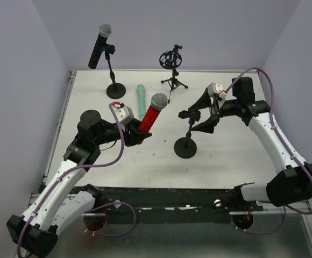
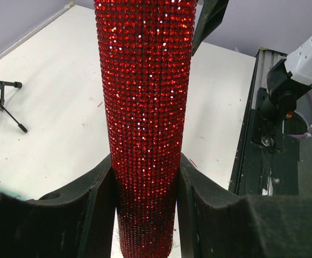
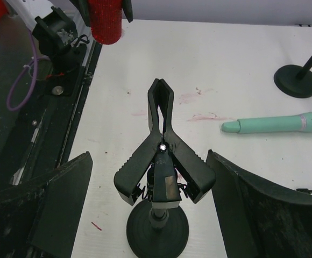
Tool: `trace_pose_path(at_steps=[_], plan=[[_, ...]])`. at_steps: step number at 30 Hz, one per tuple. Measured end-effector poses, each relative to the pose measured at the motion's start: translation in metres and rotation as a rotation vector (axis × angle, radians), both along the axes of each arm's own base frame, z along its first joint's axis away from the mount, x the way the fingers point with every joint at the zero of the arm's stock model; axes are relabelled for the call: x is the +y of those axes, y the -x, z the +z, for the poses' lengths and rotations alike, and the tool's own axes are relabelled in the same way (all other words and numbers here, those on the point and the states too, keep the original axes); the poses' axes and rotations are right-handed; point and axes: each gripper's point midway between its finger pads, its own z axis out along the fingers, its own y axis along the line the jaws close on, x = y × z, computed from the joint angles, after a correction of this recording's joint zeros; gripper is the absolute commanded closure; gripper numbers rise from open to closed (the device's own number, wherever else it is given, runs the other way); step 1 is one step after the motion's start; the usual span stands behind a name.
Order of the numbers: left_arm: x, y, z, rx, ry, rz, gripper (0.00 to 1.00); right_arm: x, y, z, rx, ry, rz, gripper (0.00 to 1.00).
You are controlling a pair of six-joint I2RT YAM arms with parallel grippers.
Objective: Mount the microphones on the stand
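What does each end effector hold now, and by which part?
Left end effector: red microphone, by its lower body. Right end effector: nothing, open around the stand's clip.

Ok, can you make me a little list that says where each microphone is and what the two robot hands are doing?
black microphone: clipped in the back-left stand, head up
red microphone: in the air, held by the left gripper
teal microphone: lying flat on the table, nothing touching it
right gripper: open, a finger on each side of the clamp on the clip stand
clip stand: no microphone yet
tripod stand: at the back, no microphone
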Motion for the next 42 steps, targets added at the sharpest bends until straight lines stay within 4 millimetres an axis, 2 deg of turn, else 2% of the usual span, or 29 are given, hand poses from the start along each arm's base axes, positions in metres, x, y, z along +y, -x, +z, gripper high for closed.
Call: trace_pose_path(at_steps=[8,10,12,14,16,21,26,30,32,34,36,42], plan=[[-0.001,0.001,0.001,-0.005,0.003,-0.007,1.00,-0.001,-0.003,-0.003,0.000,0.017,-0.020,0.24],[-0.001,0.001,0.001,-0.003,0.003,-0.010,1.00,-0.001,-0.004,-0.003,0.002,0.021,-0.025,0.36],[-0.001,0.001,0.000,0.000,0.001,-0.013,1.00,-0.002,-0.005,-0.004,0.001,0.024,-0.029,0.57],[-0.002,0.000,-0.001,0.005,-0.001,-0.015,1.00,-0.002,-0.005,-0.004,0.003,0.027,-0.033,0.67],[-0.003,-0.001,-0.004,0.013,-0.004,-0.015,1.00,-0.002,-0.006,-0.003,-0.006,0.029,-0.036,0.73],[-0.006,-0.007,-0.012,0.039,-0.015,-0.018,1.00,-0.003,-0.007,-0.003,-0.014,0.033,-0.041,0.77],[-0.018,-0.017,-0.016,0.056,-0.002,-0.036,1.00,-0.003,-0.007,-0.003,-0.013,0.034,-0.042,0.78],[-0.039,-0.019,-0.020,0.059,0.016,-0.088,1.00,-0.003,-0.007,-0.003,0.000,0.034,-0.046,0.75],[-0.050,-0.021,-0.026,0.069,0.029,-0.107,1.00,-0.003,-0.007,-0.003,0.006,0.034,-0.051,0.59],[-0.055,-0.024,-0.033,0.087,0.037,-0.104,1.00,-0.003,-0.007,-0.003,0.011,0.035,-0.056,0.36],[-0.057,-0.027,-0.036,0.094,0.046,-0.090,1.00,-0.004,-0.007,-0.003,0.014,0.039,-0.062,0.19],[-0.056,-0.030,-0.027,0.064,0.077,-0.070,1.00,-0.005,-0.003,0.002,-0.005,0.036,-0.067,0.16]])
